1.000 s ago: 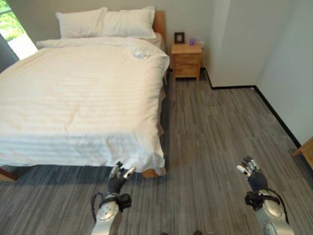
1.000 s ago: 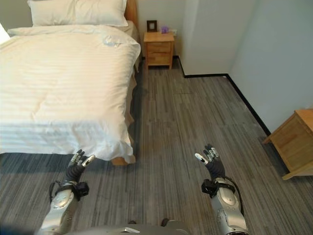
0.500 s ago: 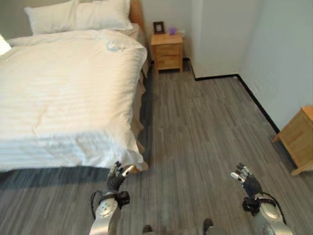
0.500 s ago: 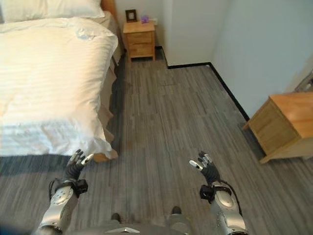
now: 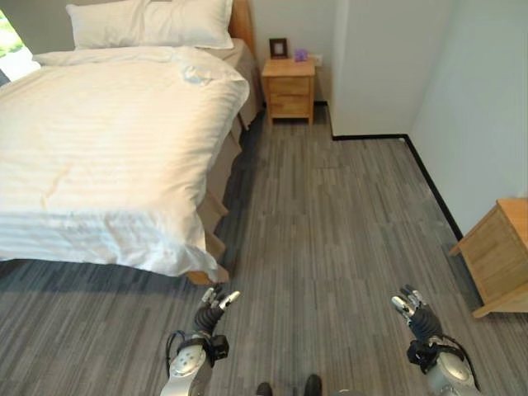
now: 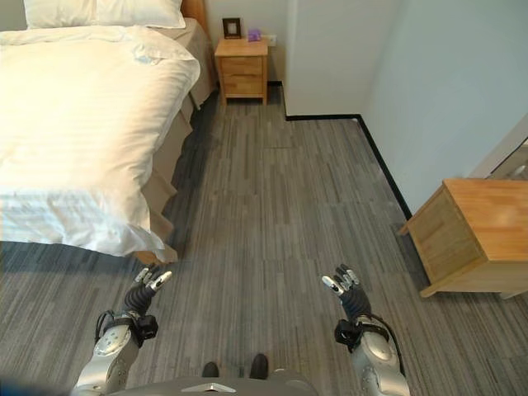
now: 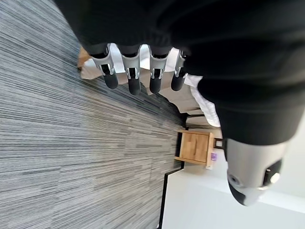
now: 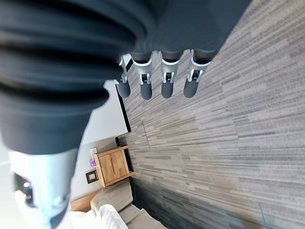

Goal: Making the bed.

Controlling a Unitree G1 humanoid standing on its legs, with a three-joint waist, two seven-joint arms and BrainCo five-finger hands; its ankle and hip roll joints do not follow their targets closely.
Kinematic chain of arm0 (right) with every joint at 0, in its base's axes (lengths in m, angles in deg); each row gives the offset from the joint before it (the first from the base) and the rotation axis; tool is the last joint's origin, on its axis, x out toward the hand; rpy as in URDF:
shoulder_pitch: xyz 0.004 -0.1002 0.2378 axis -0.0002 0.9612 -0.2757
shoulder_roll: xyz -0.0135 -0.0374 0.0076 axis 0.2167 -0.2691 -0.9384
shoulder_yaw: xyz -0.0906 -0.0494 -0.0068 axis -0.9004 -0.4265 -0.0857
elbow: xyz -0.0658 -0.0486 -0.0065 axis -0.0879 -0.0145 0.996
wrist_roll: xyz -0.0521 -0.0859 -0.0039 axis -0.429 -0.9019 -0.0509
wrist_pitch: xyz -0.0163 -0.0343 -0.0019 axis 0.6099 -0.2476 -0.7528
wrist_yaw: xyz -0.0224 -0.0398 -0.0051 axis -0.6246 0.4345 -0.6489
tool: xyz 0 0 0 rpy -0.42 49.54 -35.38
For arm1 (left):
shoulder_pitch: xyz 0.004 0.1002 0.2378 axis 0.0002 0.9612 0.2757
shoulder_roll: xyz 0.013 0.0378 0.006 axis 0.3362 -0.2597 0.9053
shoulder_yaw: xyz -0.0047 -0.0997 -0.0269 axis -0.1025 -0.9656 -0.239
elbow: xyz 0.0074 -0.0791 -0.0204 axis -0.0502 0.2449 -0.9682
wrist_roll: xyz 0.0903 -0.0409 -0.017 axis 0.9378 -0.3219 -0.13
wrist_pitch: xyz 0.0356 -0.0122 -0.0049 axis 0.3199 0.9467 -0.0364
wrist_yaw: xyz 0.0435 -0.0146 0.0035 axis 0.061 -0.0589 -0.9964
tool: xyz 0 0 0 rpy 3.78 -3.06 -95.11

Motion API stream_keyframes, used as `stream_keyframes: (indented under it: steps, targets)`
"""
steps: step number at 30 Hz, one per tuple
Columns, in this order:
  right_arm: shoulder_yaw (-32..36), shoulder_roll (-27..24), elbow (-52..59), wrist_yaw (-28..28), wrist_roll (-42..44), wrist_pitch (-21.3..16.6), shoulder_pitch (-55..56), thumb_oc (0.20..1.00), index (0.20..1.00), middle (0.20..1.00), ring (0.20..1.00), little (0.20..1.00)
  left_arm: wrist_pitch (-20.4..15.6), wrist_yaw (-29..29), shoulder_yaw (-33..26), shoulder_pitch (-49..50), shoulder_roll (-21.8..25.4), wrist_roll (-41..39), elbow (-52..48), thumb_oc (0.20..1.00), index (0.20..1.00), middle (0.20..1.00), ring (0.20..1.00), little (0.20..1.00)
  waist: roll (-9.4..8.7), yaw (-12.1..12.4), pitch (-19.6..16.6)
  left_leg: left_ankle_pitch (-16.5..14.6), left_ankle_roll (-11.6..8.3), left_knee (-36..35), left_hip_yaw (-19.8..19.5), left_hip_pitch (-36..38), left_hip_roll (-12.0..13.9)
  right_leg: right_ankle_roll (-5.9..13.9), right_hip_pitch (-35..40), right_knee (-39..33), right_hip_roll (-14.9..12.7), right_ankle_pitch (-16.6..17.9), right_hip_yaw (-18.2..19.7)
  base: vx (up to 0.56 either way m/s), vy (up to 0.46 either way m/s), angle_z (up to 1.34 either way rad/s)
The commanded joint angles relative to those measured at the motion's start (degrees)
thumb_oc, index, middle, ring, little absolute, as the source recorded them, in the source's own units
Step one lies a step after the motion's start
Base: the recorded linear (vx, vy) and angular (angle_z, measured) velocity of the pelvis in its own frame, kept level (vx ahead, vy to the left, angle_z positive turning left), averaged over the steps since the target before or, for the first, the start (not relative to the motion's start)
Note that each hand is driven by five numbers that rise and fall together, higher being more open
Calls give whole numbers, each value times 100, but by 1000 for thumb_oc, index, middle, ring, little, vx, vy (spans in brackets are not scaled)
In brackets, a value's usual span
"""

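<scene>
The bed [image 5: 107, 148] stands at the left, covered by a white striped duvet [image 5: 115, 124] that hangs over its near corner [image 5: 186, 260]. Two white pillows [image 5: 153, 23] lie against the wooden headboard. My left hand [image 5: 213, 307] is held low over the grey floor, just in front of that corner, open and holding nothing; its straight fingers [image 7: 133, 78] show in the left wrist view. My right hand [image 5: 412, 309] is out to the right over the floor, also open and empty, fingers [image 8: 164, 78] straight.
A wooden nightstand [image 5: 289, 89] with a small frame stands beside the headboard. A wooden cabinet [image 5: 499, 256] sits by the right wall. A white wall corner [image 5: 375, 66] juts out behind. Grey plank floor [image 5: 330, 214] stretches between bed and wall.
The whole view has shifted: the camera has moved, the bed now sits further left and more of the cabinet shows. Both hands stay open and low.
</scene>
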Motion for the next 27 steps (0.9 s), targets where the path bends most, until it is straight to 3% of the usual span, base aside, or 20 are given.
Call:
stream_keyframes:
  steps: [1,8,12,15,17,19,21,22,24,27]
  targets:
    - [-2,-47,151,-162,128,-153,-194,1000,1000,1000,1000,1000,-291,-47,-356,-22,397,-142,-286,1000,1000,1000,1000,1000,-26,123,-102,-711,436,-34,-42,-46,-155,521,326,-104,-925,499,507,56,99,-1]
    - [87,-69,45,-84,-45,-173,-314,1000,1000,1000,1000,1000,-345,-165,-506,-25,385,-179,-218,1000,1000,1000,1000,1000,-59,173,-80,-787,552,-119,68,-102,-283,699,150,-83,-1061,585,648,64,112,-9]
    - [77,-23,20,-101,-6,-198,-425,1000,1000,1000,1000,1000,-329,-161,-489,-130,424,-191,-196,1000,1000,1000,1000,1000,-88,223,85,-952,735,17,10,-93,-407,796,-218,891,-1180,651,831,84,149,-32]
    - [-44,35,85,-104,-3,-226,-451,1000,1000,1000,1000,1000,-295,-217,-522,-183,485,-122,-207,1000,1000,1000,1000,1000,9,261,269,-1162,913,203,80,-13,-411,759,-753,2360,-1415,1008,573,108,189,1]
    - [-80,62,117,-127,-7,-198,-409,1000,1000,1000,1000,1000,-275,-222,-489,-235,544,-23,-190,1000,1000,1000,1000,1000,59,183,337,-1272,920,193,24,190,-354,749,-1134,2681,-1326,1011,496,231,116,6]
    - [-65,57,122,-144,-8,-188,-376,1000,1000,1000,1000,1000,-288,-225,-475,-246,558,3,-197,1000,1000,1000,1000,1000,70,127,362,-1314,898,180,1,321,-331,745,-1261,2654,-1256,947,479,296,22,9]
    - [28,2,180,-187,86,-210,-267,1000,1000,1000,1000,1000,-314,-171,-414,-321,596,-29,-196,1000,1000,1000,1000,1000,77,-176,362,-1466,726,85,-248,868,-278,707,-1615,1700,-936,882,469,625,-79,23]
    - [78,-29,156,-165,144,-232,-199,1000,1000,1000,1000,1000,-315,-163,-384,-377,585,-67,-122,1000,1000,1000,1000,1000,77,-392,329,-1589,570,-17,-412,1268,-189,770,-1658,655,-748,1154,384,712,-141,56]
    - [126,-39,200,-186,117,-192,-90,1000,1000,1000,1000,1000,-299,-134,-371,-445,598,-29,-115,1000,1000,1000,1000,1000,54,-582,278,-1650,437,-28,-564,1588,-106,877,-1891,-152,-629,1514,230,685,-157,59]
    - [171,-83,239,-239,45,-139,10,1000,1000,1000,1000,1000,-306,-117,-346,-488,600,72,-129,1000,1000,1000,1000,1000,116,-722,208,-1682,313,95,-686,1851,41,927,-1933,-362,-582,1688,18,530,-132,48]
